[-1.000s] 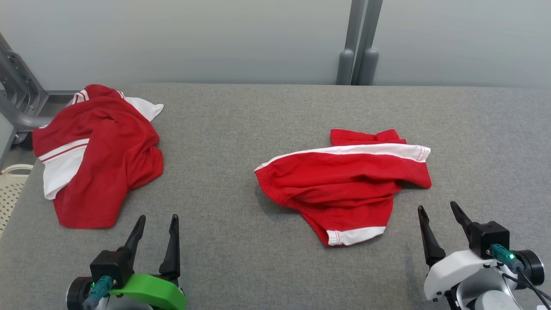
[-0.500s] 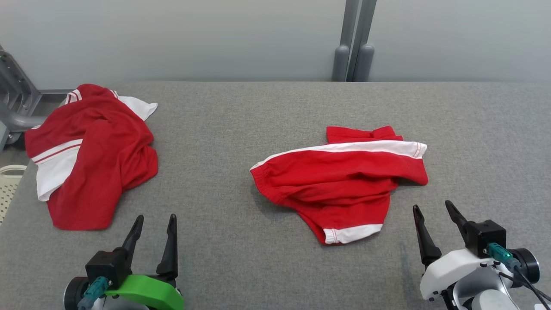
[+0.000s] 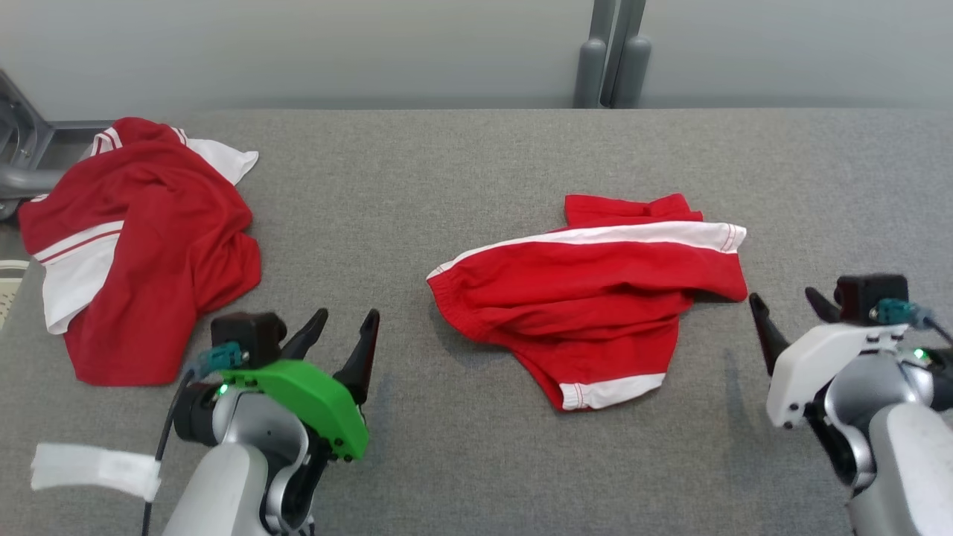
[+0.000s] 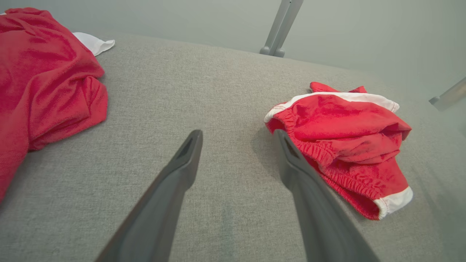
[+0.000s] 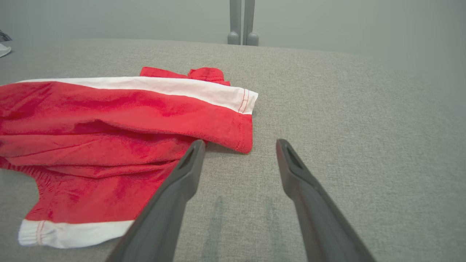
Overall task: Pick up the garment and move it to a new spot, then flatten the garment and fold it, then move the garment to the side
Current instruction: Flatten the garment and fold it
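Red garment [image 3: 588, 298] folded over itself, lower layer mostly hidden.

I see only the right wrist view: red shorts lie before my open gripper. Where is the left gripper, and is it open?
Observer: The left gripper is open. It is at the other side of the shorts, not touching them.
Operator: Is any other cloth there?
Observer: Yes. A second red and white garment lies crumpled at the far left of the table.
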Robot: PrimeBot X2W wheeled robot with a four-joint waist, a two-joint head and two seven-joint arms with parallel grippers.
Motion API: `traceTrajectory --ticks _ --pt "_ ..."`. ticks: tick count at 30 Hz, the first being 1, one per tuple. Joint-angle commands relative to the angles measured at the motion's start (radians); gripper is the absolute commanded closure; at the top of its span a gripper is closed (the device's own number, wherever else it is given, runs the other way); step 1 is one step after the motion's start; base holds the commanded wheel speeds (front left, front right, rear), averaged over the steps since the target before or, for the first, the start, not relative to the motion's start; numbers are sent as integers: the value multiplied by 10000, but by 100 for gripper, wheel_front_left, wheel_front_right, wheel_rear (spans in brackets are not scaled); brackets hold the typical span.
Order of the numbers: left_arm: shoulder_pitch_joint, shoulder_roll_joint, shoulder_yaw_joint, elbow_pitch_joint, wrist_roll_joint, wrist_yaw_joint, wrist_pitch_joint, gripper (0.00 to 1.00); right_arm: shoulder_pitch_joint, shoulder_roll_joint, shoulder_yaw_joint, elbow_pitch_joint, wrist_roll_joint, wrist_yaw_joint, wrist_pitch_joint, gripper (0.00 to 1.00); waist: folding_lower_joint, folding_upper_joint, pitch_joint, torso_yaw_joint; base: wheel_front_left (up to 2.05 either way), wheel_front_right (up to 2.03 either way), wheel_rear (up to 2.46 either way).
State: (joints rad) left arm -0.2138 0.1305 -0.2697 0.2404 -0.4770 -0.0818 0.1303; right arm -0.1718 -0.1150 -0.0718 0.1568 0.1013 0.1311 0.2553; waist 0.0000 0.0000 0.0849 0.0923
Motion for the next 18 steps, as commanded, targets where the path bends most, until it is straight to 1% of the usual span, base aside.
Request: traceTrajectory --ticks 1,5,10,14,18 --pt "-420 -72 -67 -134 -117 88 449 0 -396 -270 -67 -19 121 -7 422 0 0 0 307 -41 0 0 0" --pt "-1315 -403 -318 -352 -457 636 2023 0 -1463 -966 -199 239 133 -7 1527 0 0 0 806 75 0 0 0" --pt "-2320 -613 -707 -171 -561 1305 3425 0 -2744 -1624 298 853 331 -8 2396 0 0 0 1435 129 0 0 0" --pt "-2984 -721 -732 33 -802 1880 3949 0 -3635 -1926 765 1229 486 -10 2672 0 0 0 1898 128 0 0 0" --pt "-3484 -778 -912 203 -1308 2251 4395 0 -4355 -2223 1175 1714 588 -8 2663 0 0 0 2252 142 0 0 0"
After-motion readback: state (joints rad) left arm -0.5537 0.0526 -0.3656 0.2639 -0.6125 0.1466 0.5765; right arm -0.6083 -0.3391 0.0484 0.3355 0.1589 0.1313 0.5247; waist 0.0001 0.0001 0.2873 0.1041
